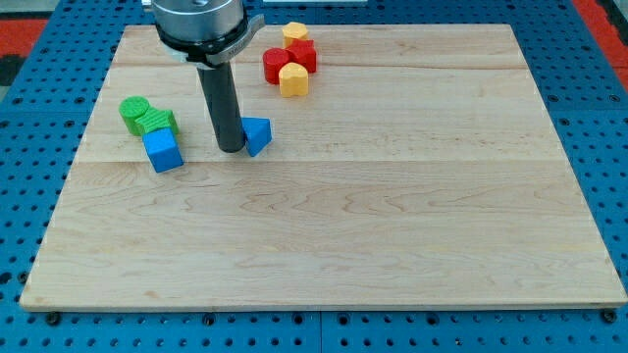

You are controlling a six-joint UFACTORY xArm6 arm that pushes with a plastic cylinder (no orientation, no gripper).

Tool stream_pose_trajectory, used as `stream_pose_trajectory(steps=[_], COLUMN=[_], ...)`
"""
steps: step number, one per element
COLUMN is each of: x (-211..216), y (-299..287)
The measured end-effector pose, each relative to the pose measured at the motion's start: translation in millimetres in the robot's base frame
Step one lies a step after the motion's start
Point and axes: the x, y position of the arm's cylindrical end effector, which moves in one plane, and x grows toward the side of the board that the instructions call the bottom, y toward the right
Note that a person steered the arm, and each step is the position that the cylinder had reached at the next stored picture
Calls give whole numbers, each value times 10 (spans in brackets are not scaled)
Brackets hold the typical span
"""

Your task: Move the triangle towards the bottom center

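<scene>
A blue triangle block [257, 134] lies on the wooden board [392, 216], left of centre in the upper half. My tip [231, 149] stands right against its left side, touching or nearly touching it. The dark rod rises from there to the arm's head at the view's top.
A blue cube [163, 150] lies left of my tip, with two green blocks [145, 118] just above it. At the view's top, a cluster holds two red blocks [285, 61] and two yellow blocks [293, 78]. A blue perforated table surrounds the board.
</scene>
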Motion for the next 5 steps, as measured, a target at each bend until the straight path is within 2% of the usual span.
stream_pose_trajectory(steps=[1, 3, 4, 5], x=[-192, -22, -304, -310], y=[-163, 910, 916, 1162])
